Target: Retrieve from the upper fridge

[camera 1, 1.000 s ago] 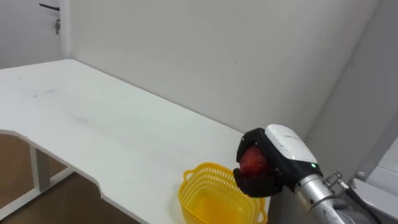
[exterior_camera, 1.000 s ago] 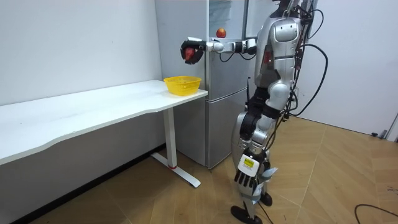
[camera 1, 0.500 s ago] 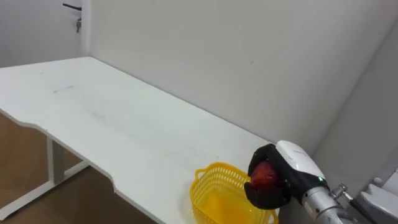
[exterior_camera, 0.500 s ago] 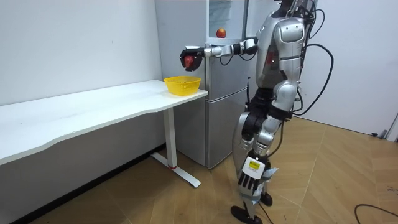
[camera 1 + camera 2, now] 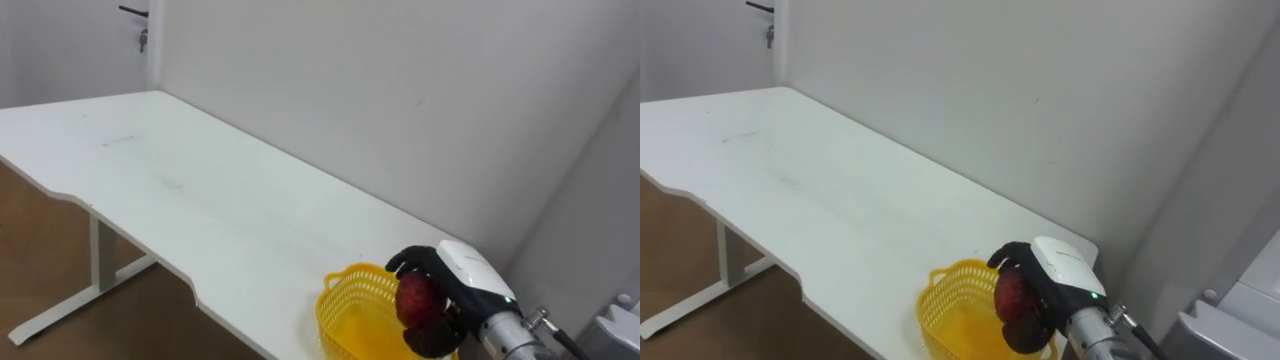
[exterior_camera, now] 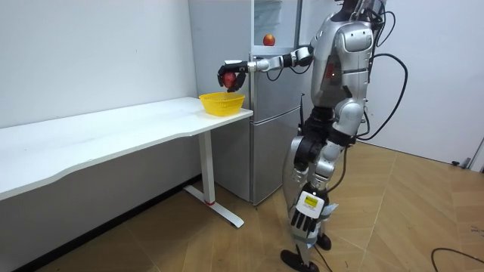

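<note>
A red apple (image 5: 418,298) sits in my right hand (image 5: 455,290), whose dark fingers are curled round it. The hand hangs just over the far right rim of a yellow mesh basket (image 5: 352,312), which stands at the near right end of the white table (image 5: 180,190). In the room view the right arm reaches out to the room view's left, holding the apple (image 6: 226,76) above the basket (image 6: 221,103). My left hand (image 6: 303,217) hangs low beside my leg with relaxed fingers. I stand in front of the fridge (image 6: 266,136).
A second red fruit (image 6: 268,39) lies on an upper shelf of the fridge. A white wall (image 5: 400,90) runs behind the table. The table's long top stretches away to my left, and wooden floor (image 5: 60,300) shows beneath its front edge.
My right hand has come down with the apple, closer to the basket's rim. The eye view has shifted, so table and basket sit further right in it.
</note>
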Motion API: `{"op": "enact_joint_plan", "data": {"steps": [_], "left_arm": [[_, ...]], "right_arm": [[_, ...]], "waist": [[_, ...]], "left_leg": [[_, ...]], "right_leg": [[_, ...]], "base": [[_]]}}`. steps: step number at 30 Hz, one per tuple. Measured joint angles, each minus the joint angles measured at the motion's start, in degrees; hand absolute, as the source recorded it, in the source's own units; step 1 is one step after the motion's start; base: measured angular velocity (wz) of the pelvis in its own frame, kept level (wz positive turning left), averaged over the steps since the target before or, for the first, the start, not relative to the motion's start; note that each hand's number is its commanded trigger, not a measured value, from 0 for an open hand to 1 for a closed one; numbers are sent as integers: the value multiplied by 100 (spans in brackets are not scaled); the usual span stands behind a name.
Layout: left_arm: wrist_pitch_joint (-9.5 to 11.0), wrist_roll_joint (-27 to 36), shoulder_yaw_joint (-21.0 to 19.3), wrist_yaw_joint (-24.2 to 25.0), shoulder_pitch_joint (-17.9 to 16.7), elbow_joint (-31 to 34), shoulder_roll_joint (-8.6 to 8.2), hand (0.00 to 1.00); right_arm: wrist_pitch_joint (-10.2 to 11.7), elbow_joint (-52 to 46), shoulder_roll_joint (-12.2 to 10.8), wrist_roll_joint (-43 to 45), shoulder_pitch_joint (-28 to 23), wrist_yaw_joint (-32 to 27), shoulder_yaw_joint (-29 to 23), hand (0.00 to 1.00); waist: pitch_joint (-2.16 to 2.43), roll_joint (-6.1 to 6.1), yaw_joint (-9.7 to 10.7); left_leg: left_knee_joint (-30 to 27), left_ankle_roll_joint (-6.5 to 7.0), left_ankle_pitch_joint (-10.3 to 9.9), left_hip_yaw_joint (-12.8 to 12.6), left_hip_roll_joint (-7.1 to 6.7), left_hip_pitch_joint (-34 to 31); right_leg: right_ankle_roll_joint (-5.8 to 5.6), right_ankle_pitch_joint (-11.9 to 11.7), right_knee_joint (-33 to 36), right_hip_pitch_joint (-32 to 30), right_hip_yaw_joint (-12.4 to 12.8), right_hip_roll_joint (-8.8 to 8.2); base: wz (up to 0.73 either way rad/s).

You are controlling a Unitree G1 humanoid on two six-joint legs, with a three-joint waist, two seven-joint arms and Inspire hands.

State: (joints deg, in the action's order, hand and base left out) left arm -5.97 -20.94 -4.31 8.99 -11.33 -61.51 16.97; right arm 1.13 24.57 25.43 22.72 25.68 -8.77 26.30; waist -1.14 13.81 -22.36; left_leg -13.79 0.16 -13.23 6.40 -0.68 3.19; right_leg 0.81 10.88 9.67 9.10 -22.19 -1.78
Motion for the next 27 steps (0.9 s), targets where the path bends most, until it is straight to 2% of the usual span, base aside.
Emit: {"op": "enact_joint_plan", "data": {"steps": [18,27], "left_arm": [[2,-13,-9,59,2,1,3,0],[4,-239,-134,51,-83,18,13,0]], "right_arm": [[10,-1,0,24,-1,2,0,0],[23,-2,1,7,0,2,-1,0]], "waist": [[-19,-44,2],[-1,-27,0]], "left_leg": [[-5,0,0,7,0,-8],[-4,0,0,7,1,-4]], "right_leg": [[-1,0,-2,-1,3,3],[-1,0,-4,-5,15,7]], "base": [[0],[0]]}}
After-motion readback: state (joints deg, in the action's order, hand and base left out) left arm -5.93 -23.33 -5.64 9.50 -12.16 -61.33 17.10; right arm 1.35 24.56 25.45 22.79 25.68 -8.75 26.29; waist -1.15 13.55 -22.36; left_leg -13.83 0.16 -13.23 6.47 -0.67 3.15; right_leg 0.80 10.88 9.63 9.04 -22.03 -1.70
